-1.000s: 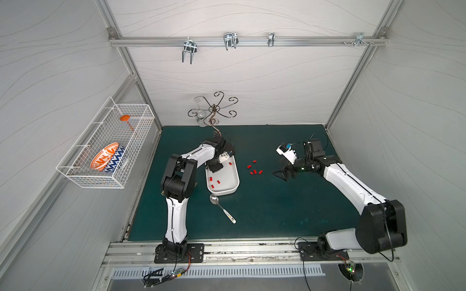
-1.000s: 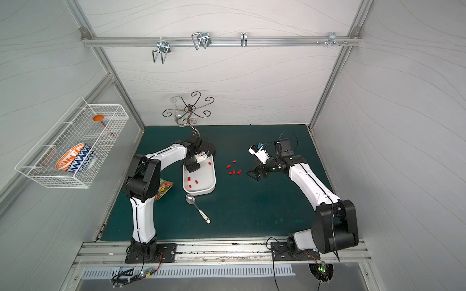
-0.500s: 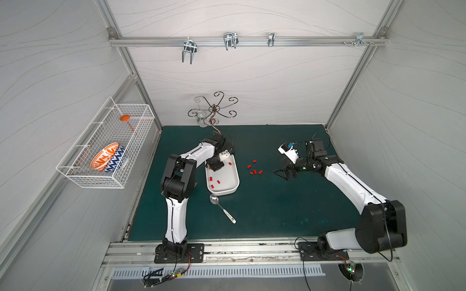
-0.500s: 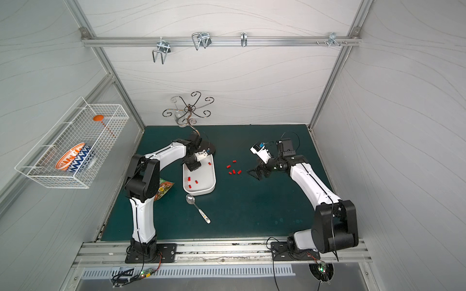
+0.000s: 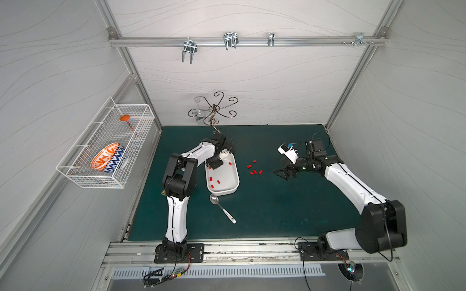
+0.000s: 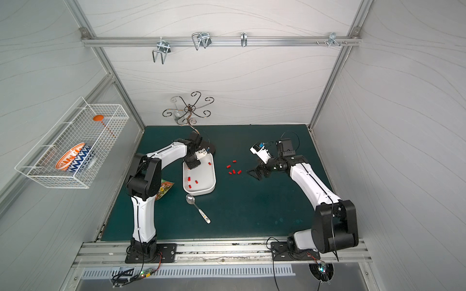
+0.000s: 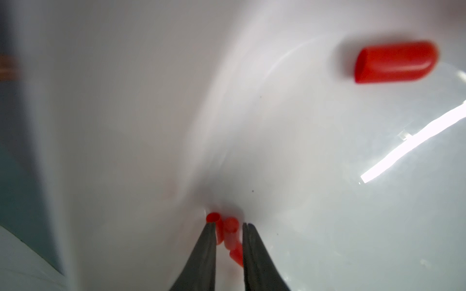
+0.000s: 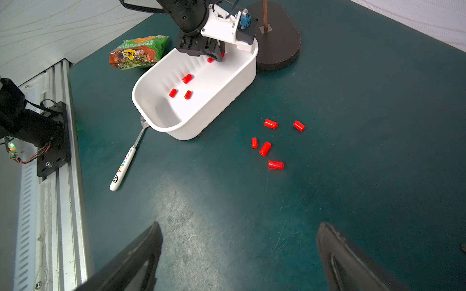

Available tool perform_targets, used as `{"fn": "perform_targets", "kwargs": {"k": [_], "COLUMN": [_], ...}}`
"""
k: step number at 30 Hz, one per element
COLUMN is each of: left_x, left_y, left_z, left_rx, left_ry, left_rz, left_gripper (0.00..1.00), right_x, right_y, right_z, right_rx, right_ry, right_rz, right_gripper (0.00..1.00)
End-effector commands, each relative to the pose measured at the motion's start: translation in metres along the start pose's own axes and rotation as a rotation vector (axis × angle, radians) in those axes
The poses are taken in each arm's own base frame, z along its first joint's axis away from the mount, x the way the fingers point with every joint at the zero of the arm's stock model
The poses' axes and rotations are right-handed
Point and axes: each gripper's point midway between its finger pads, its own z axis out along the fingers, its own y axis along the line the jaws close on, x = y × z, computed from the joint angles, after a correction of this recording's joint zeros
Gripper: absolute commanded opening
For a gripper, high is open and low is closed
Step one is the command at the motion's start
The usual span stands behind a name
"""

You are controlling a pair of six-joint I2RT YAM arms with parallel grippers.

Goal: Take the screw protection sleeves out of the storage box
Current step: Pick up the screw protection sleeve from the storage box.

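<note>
The white storage box (image 5: 234, 187) (image 6: 213, 187) (image 8: 222, 110) lies left of centre on the green mat. Red screw protection sleeves (image 5: 211, 179) (image 8: 187, 78) lie on its floor. Several more sleeves (image 5: 254, 171) (image 6: 233, 171) (image 8: 264, 148) lie on the mat to its right. My left gripper (image 5: 214, 165) (image 6: 193, 165) (image 8: 214, 54) points down into the box's far end. In the left wrist view its fingertips (image 7: 229, 224) stand a narrow gap apart, with small sleeves (image 7: 230, 231) between them and another sleeve (image 7: 396, 61) lying apart. My right gripper (image 5: 281, 175) (image 6: 254, 173) (image 8: 239, 226) hovers wide open and empty, right of the loose sleeves.
A spoon (image 5: 222, 207) (image 8: 126, 161) lies just in front of the box. A snack bag (image 6: 164, 189) (image 8: 138, 51) sits by the left arm. A dark stand base (image 8: 277, 42) is behind the box. A wire basket (image 5: 106, 146) with a patterned bowl (image 5: 108, 160) hangs on the left wall.
The left gripper has shifted slightly at the far end of the box. The right arm has stayed where it was, jaws wide.
</note>
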Motion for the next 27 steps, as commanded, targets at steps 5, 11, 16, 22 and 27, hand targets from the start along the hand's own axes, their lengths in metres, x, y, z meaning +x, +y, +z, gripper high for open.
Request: {"fn": "perform_targets", "kwargs": {"k": [5, 11, 16, 22, 27], "left_x": [0.004, 0.012, 0.006, -0.003, -0.006], "left_y": [-0.001, -0.013, -0.017, -0.021, -0.018], "left_z": [0.012, 0.013, -0.004, -0.022, -0.036], "left_rx": [0.007, 0.051, 0.087, 0.13, 0.125], "left_ry": [0.028, 0.04, -0.008, -0.069, -0.096], "left_rz": [0.015, 0.01, -0.02, -0.058, -0.073], "left_gripper": [0.24, 0.17, 0.12, 0.04, 0.0], "right_x": [-0.001, -0.001, -0.001, -0.001, -0.001], "right_y": [0.002, 0.002, 0.001, 0.001, 0.001], "right_z": [-0.003, -0.004, -0.004, -0.004, -0.004], "right_rx": [-0.003, -0.001, 0.002, 0.005, 0.006], "right_ry": [-0.013, -0.013, -0.011, -0.01, -0.012], "right_rz": [-0.002, -0.002, 0.0, -0.002, -0.005], "right_gripper": [0.99, 0.99, 0.99, 0.99, 0.99]}}
